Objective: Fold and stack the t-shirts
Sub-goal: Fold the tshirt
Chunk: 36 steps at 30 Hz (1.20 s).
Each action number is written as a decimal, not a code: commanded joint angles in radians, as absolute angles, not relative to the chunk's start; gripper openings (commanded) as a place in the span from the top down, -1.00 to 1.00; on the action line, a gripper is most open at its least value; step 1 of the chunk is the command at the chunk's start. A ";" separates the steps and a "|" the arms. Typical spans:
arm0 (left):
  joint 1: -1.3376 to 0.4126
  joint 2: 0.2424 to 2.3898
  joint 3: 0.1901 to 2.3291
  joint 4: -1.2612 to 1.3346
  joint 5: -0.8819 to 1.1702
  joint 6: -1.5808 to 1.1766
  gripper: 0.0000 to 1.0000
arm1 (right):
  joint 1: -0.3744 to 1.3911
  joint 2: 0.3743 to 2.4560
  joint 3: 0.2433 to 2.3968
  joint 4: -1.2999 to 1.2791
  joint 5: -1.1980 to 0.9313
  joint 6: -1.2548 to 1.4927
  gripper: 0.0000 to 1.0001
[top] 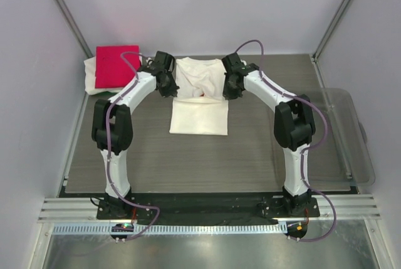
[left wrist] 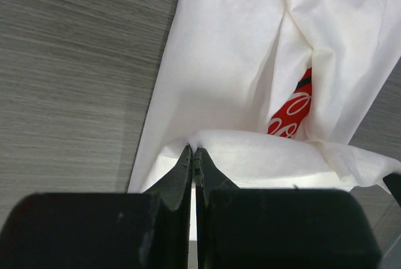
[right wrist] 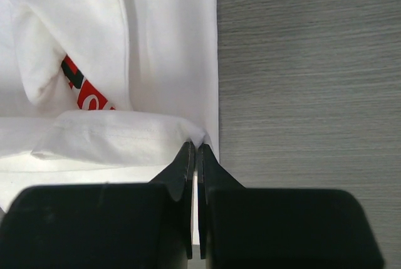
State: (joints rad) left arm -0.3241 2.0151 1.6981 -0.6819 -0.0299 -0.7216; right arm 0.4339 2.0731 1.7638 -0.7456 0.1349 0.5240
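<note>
A white t-shirt with a red print (top: 199, 103) lies in the middle of the table, its sides folded in. My left gripper (top: 169, 88) and right gripper (top: 230, 88) sit at its two sides. In the left wrist view the left gripper (left wrist: 194, 151) is shut on a raised fold of the white cloth (left wrist: 225, 62), and the red print (left wrist: 293, 111) peeks from between the layers. My right gripper (right wrist: 196, 146) is shut on the same fold's other corner, the print (right wrist: 84, 90) showing to its left. A folded crimson t-shirt (top: 116, 66) rests on another white t-shirt (top: 91, 68) at the back left.
A clear plastic tub (top: 348, 132) stands over the table's right edge. Grey walls and metal posts close in the back and sides. Bare wood-grain table (top: 250, 150) lies in front of the shirt.
</note>
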 commanded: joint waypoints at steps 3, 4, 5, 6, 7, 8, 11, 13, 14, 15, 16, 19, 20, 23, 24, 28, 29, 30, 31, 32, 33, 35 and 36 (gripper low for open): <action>-0.299 2.075 1.784 -0.666 0.025 -0.690 1.00 | 0.417 2.128 1.848 -0.756 0.118 0.492 0.98; -0.298 2.085 1.792 -0.666 0.029 -0.690 0.99 | 0.416 2.149 1.865 -0.756 0.112 0.488 0.98; -0.293 2.098 1.814 -0.672 0.031 -0.693 1.00 | 0.413 2.158 1.877 -0.756 0.107 0.489 0.98; -0.285 2.123 1.834 -0.679 0.038 -0.695 0.99 | 0.410 2.170 1.893 -0.764 0.095 0.485 0.84; -0.279 2.141 1.857 -0.704 0.047 -0.695 0.95 | 0.407 2.201 1.943 -0.773 0.095 0.483 0.70; -0.272 2.161 1.896 -0.724 0.054 -0.695 0.81 | 0.394 2.221 1.983 -0.788 0.094 0.483 0.56; -0.233 2.282 2.145 -0.877 0.084 -0.706 0.58 | 0.356 2.345 2.263 -0.917 0.077 0.463 -0.25; -0.206 2.361 2.372 -1.021 0.107 -0.722 0.49 | 0.336 2.428 2.536 -1.000 0.046 0.465 -0.36; -0.201 2.365 2.419 -1.055 0.118 -0.726 0.40 | 0.327 2.427 2.596 -1.031 0.031 0.463 -0.36; -0.201 2.353 2.440 -1.068 0.117 -0.726 0.37 | 0.321 2.407 2.615 -1.048 0.026 0.465 -0.37; -0.204 2.282 2.381 -1.042 0.120 -0.726 0.32 | 0.324 2.364 2.530 -1.034 0.028 0.463 -0.37; -0.213 2.122 2.054 -0.919 0.126 -0.747 0.13 | 0.330 2.133 2.125 -0.876 -0.037 0.477 -0.38; -0.215 2.027 1.983 -0.852 0.133 -0.753 0.09 | 0.331 2.082 2.026 -0.841 -0.054 0.494 -0.37; -0.221 1.866 1.742 -0.773 0.155 -0.762 0.05 | 0.337 1.901 1.703 -0.735 -0.107 0.532 -0.37; -0.227 1.832 1.677 -0.755 0.161 -0.764 0.04 | 0.342 1.834 1.630 -0.680 -0.151 0.540 -0.37; -0.235 1.683 1.435 -0.651 0.175 -0.761 -0.03 | 0.363 1.706 1.279 -0.551 -0.238 0.597 -0.36; -0.235 1.660 1.389 -0.634 0.178 -0.762 -0.05 | 0.373 1.692 1.235 -0.529 -0.247 0.604 -0.36; -0.236 1.617 1.312 -0.620 0.176 -0.767 -0.06 | 0.380 1.680 1.160 -0.488 -0.270 0.626 -0.33; -0.238 1.600 1.271 -0.591 0.184 -0.770 -0.06 | 0.385 1.665 1.131 -0.470 -0.279 0.632 -0.32; -0.236 1.583 1.235 -0.578 0.187 -0.775 -0.06 | 0.390 1.660 1.103 -0.454 -0.288 0.643 -0.31; -0.236 1.551 1.167 -0.562 0.192 -0.782 -0.07 | 0.397 1.657 1.062 -0.425 -0.293 0.655 -0.28; -0.236 1.528 1.115 -0.520 0.207 -0.788 -0.08 | 0.408 1.658 1.034 -0.391 -0.295 0.661 -0.25; -0.236 1.519 1.091 -0.509 0.212 -0.792 -0.08 | 0.410 1.661 1.028 -0.382 -0.293 0.663 -0.23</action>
State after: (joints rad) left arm -0.2398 1.5734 1.1374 -0.6167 0.1684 -0.7769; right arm 0.3992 1.7061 1.0325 -0.5289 -0.2497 0.6231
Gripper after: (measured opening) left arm 0.537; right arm 0.620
